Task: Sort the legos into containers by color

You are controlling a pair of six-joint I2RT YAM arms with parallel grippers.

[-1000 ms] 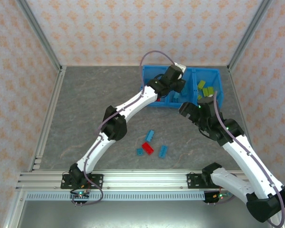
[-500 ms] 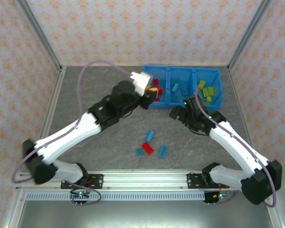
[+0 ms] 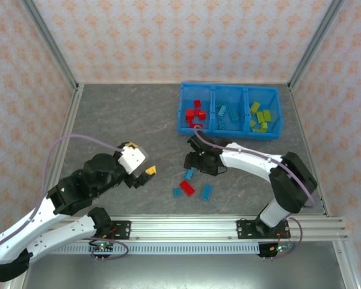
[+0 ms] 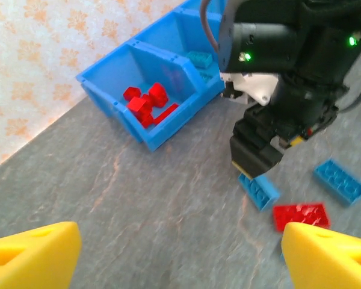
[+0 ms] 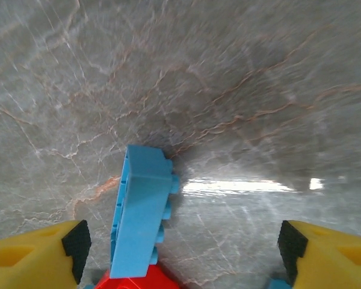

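Hovering over the middle of the table, right claw [image 5: 186, 247] open astride a light blue brick [image 5: 141, 217], red brick [image 3: 186, 188] beside it; left claw [image 4: 180, 253] open, empty; sorted bricks [image 3: 195, 113] in the bin [image 3: 228, 132] at far edge.

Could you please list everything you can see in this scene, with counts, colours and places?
bin: one, bright blue, three compartments, far side of the table
red bricks: about five, red, bin's left compartment
light blue bricks: several, light blue, middle compartment
yellow-green bricks: about five, yellow-green, right compartment
loose light blue bricks: three, light blue, on the table in front of the bin
loose red brick: one, red, among them
table: one, grey marbled
left gripper: one, yellow fingers, open and empty, left of the loose bricks
right gripper: one, yellow fingers, open, one loose light blue brick between its fingers
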